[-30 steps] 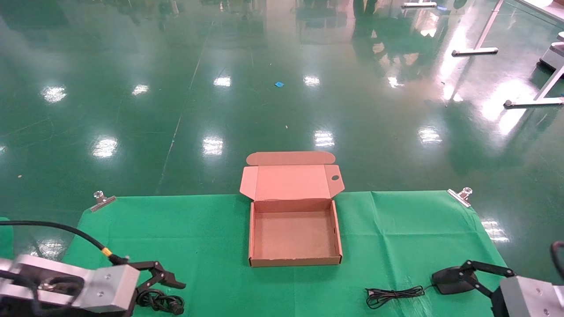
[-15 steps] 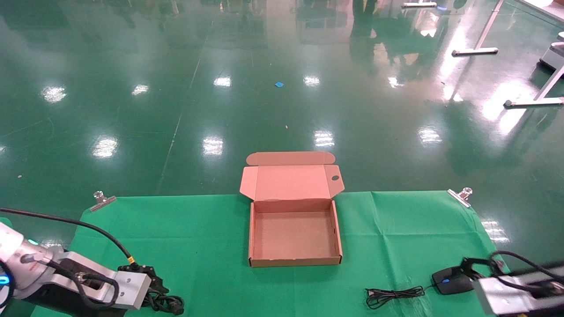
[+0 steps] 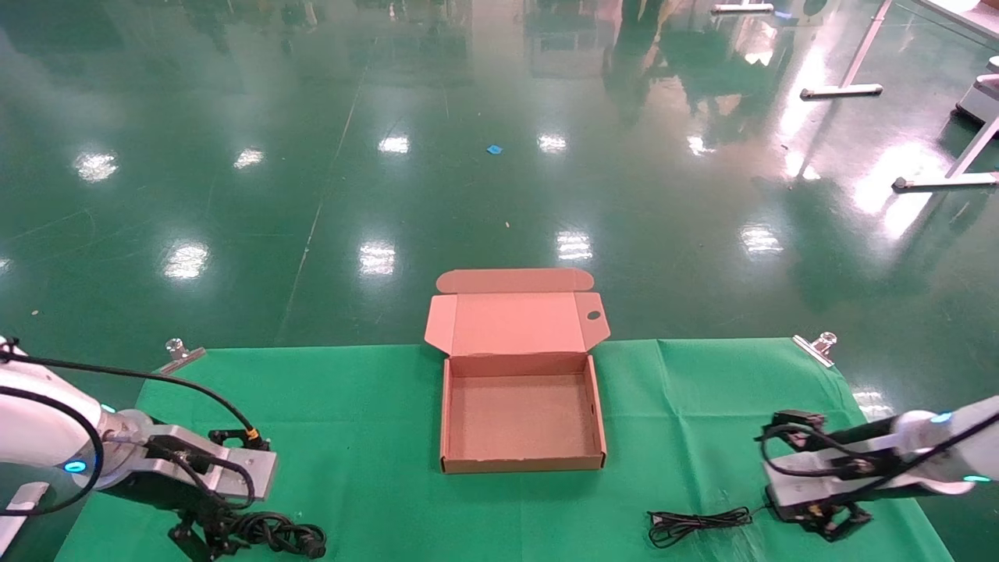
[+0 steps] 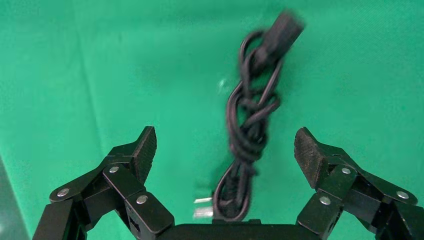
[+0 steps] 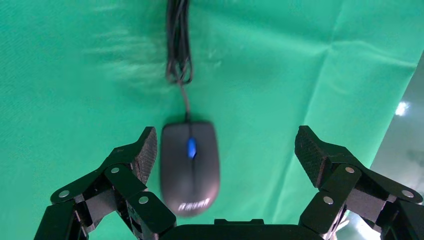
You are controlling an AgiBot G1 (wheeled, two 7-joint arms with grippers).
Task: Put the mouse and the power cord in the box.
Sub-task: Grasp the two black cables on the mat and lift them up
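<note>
Overhead, the box (image 3: pixel 521 414) sits open in the middle of the green cloth (image 3: pixel 367 406), its lid folded back toward the floor. At the near left corner the left gripper (image 3: pixel 204 538) is low over the bundled power cord (image 3: pixel 281 532). At the near right the right gripper (image 3: pixel 819 521) hides the mouse, whose thin cable (image 3: pixel 695 523) lies coiled on the cloth just beside it.

Next, the left wrist view: the left gripper (image 4: pixel 225 150) has its fingers spread wide, the power cord (image 4: pixel 252 125) lying between them, untouched.

Lastly, the right wrist view: the right gripper (image 5: pixel 225 150) is likewise spread wide, the mouse (image 5: pixel 190 165) resting on the cloth (image 5: pixel 75 75) between the fingers, close to one pad (image 5: pixel 147 150).
</note>
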